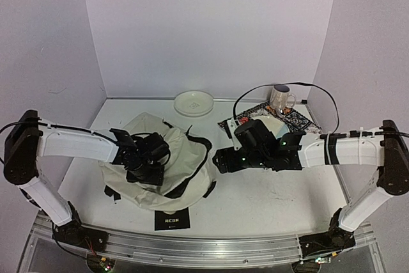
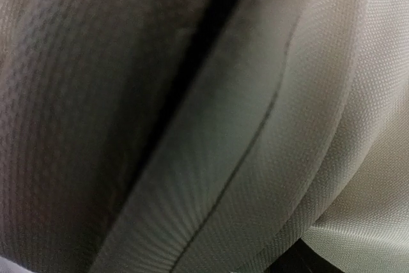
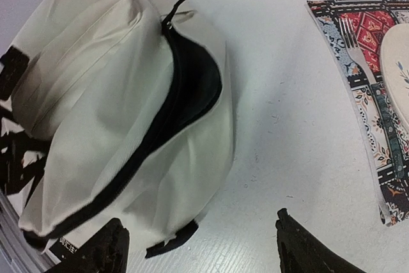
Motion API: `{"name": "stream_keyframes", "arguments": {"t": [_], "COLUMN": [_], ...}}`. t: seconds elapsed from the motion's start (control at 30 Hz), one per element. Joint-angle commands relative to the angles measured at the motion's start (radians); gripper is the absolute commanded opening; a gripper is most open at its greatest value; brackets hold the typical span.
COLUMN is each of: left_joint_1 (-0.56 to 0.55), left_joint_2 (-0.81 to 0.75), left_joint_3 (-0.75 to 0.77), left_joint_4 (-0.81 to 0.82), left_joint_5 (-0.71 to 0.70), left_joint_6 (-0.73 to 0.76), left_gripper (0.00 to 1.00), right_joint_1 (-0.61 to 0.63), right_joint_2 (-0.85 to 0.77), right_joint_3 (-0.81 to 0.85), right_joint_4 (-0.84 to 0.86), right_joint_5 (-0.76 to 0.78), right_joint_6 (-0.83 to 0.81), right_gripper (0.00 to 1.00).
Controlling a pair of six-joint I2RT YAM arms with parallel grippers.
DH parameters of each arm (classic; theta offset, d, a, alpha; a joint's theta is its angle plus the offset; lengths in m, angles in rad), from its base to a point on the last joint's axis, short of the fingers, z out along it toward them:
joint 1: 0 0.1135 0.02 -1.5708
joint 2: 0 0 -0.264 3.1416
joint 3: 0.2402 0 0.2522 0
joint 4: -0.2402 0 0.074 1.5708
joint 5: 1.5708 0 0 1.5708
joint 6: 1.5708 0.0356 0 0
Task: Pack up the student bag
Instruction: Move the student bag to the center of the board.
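Left gripper (image 1: 146, 174) rests on student bag (image 1: 184, 151) (right gripper (image 1: 220, 160) beside it).

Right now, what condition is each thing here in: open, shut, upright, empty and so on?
student bag: lying on the table, main zipper open, mouth gaping.
left tool: down on the bag; open or shut unclear.
right tool: open, empty, beside the bag.
mug: upright on the placemat.
white dish: right way up, empty.
fork: lying flat on the placemat.

A lab booth: white panel walls (image 1: 204, 30), rail-edged table (image 1: 268, 202).
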Motion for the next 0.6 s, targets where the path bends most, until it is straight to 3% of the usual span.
{"name": "stream_keyframes", "arguments": {"t": [0.0,0.3,0.57], "left_joint_1": [0.141,0.247,0.155], "left_joint_2": [0.108,0.202,-0.011], "left_joint_3": [0.081,0.229,0.100], "left_joint_4": [0.137,0.189,0.150], "left_joint_5": [-0.101,-0.085,-0.032], "left_joint_6": [0.124,0.236,0.166], "left_gripper": [0.69,0.69,0.77], "right_joint_1": [0.002,0.007,0.022], "right_joint_2": [-0.031,-0.010,0.064], "right_joint_3": [-0.013,-0.027,-0.030], "right_joint_4": [-0.020,0.012,0.074], "right_joint_5": [-0.029,-0.146,-0.277], "right_joint_6": [-0.020,-0.015,0.021], "right_gripper": [0.79,0.79,0.79]}}
